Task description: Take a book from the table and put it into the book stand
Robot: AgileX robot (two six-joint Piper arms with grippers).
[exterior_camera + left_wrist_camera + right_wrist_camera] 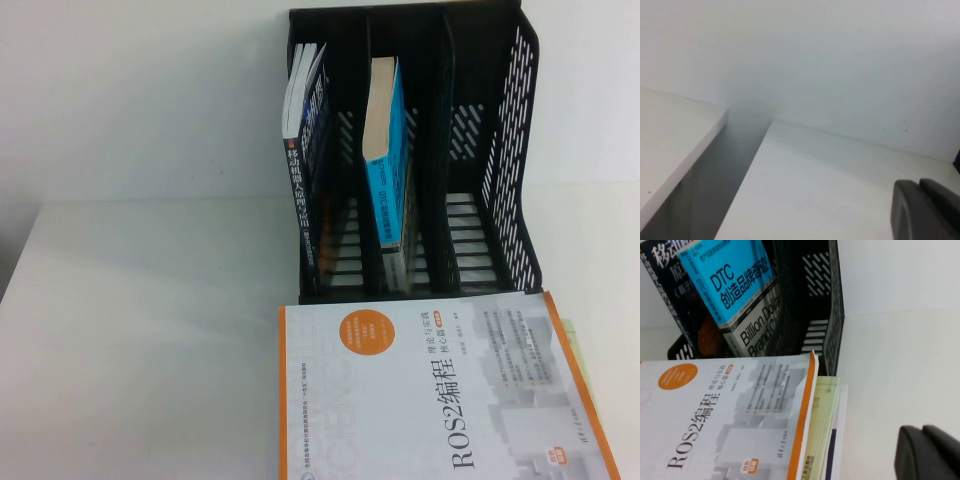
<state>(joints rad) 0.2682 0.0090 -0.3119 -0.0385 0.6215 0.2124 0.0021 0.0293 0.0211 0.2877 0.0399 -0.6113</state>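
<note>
From the high view I see neither arm. Each end effector appears only in its own wrist view. The left end effector (927,210) shows as dark fingers pressed together, closed on nothing, held over bare tabletop (805,195) near a corner where a gap separates it from a neighbouring white surface (670,135). The right end effector (930,452) likewise shows its fingers closed and empty, above the tabletop beside the stacked books.

The blue-and-grey DTC book (388,150) stands upright in the middle slot of the black book stand (515,150), which sits toward the far edge of the tabletop (140,330). A dark book with white Chinese spine text (302,150) occupies the left slot, leaning slightly. The right slot holds nothing.

The right wrist view shows the DTC book's cover lettering, "DTC" and "Billion Dollar", which the high view does not resolve. It also shows a pale green book and a white one (826,430) stacked under the ROS2 book; the high view shows only a green sliver there.

The orange-bordered ROS2 book (440,390) lies flat at the near edge, directly in front of the stand, its far edge just beside the stand's base.
</note>
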